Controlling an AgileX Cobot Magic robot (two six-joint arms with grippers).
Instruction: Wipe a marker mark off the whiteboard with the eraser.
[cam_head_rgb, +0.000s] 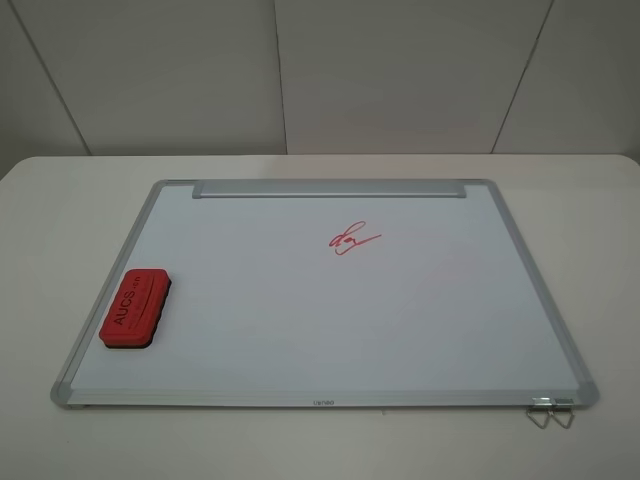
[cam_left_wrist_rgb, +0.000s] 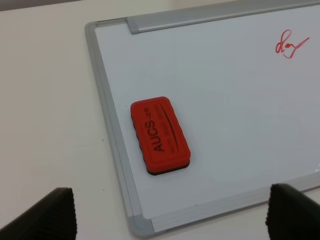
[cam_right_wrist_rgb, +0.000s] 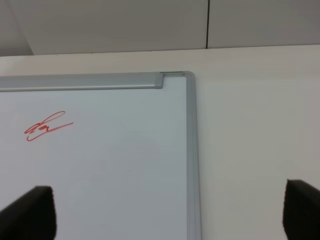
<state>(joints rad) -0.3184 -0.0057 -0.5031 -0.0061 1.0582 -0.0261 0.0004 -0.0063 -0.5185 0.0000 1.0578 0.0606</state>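
Observation:
The whiteboard (cam_head_rgb: 300, 310) lies flat on the table, its metal strip (cam_head_rgb: 330, 188) along the far edge. A red marker mark (cam_head_rgb: 355, 238), a scribble with a straight stroke under it, sits right of the board's middle, towards the far edge; it also shows as the mark (cam_left_wrist_rgb: 289, 46) and the mark (cam_right_wrist_rgb: 47, 127). The red eraser (cam_head_rgb: 137, 307) rests on the board by its left frame, lettering up, the same eraser (cam_left_wrist_rgb: 160, 135) ahead of my left gripper (cam_left_wrist_rgb: 167, 220). Both my left gripper and my right gripper (cam_right_wrist_rgb: 165, 215) are open and hold nothing. Neither arm appears in the exterior high view.
A metal clip (cam_head_rgb: 550, 412) hangs off the board's near right corner. The white table (cam_head_rgb: 60, 200) surrounds the board on all sides. A panelled wall (cam_head_rgb: 300, 70) stands behind the table.

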